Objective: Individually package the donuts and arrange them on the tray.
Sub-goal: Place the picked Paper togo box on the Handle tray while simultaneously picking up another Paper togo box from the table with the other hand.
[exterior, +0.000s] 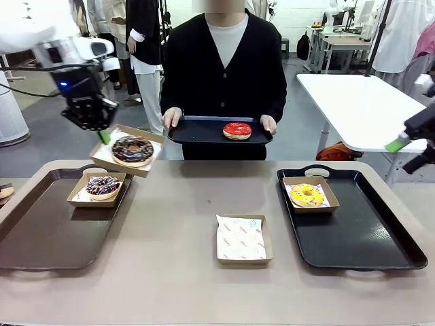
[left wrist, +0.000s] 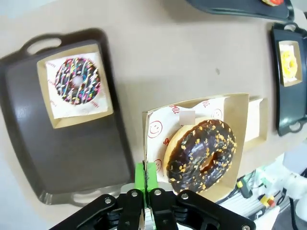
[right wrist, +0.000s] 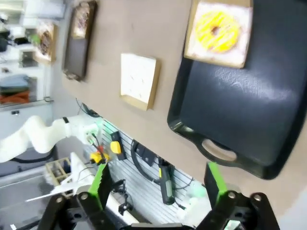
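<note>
My left gripper (exterior: 103, 135) is shut on the edge of a cardboard box (left wrist: 238, 111) that holds a dark chocolate donut with sprinkles (exterior: 132, 149) (left wrist: 201, 155), lifted above the left tray's far corner. Another chocolate donut with coloured drizzle (exterior: 102, 185) (left wrist: 76, 80) lies in its box on the left tray (exterior: 41, 238). The yellow-iced donut (exterior: 306, 195) (right wrist: 218, 29) sits boxed on the right tray (exterior: 367, 238). A person holds a small black tray (exterior: 197, 130) with the red-glazed donut (exterior: 236, 130). My right gripper (exterior: 408, 155) (right wrist: 157, 182) hangs open off the table's right side.
An empty paper-lined box (exterior: 242, 238) (right wrist: 139, 79) lies at the table's middle front. A white table (exterior: 360, 102) stands behind on the right. Bare tabletop lies between the two trays.
</note>
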Action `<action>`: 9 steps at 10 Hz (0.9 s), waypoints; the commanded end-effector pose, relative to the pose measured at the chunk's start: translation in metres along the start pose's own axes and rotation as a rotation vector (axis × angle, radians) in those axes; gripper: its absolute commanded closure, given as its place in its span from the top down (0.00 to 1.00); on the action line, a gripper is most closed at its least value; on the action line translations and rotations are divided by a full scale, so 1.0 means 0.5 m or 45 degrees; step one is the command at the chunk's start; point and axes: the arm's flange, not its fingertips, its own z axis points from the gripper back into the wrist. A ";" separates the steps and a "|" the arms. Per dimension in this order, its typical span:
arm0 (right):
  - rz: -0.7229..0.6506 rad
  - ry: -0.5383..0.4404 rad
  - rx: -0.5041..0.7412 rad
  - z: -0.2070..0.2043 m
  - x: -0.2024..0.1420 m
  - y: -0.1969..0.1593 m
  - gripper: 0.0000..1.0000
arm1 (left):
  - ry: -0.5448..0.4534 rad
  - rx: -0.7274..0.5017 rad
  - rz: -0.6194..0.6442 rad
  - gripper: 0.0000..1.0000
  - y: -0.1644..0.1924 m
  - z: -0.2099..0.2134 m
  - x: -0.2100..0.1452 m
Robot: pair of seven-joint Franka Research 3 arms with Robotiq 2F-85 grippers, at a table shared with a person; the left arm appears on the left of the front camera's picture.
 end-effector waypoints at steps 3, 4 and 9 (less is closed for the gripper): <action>0.041 0.094 -0.270 -0.138 0.050 0.173 1.00 | 0.042 -0.002 -0.006 0.01 0.122 -0.002 -0.040; 0.039 0.096 -0.322 -0.173 0.059 0.202 1.00 | 0.041 0.004 0.011 0.01 0.147 -0.008 -0.047; 0.025 0.080 -0.492 -0.347 0.091 0.244 1.00 | 0.029 0.021 0.079 0.01 0.218 -0.045 -0.070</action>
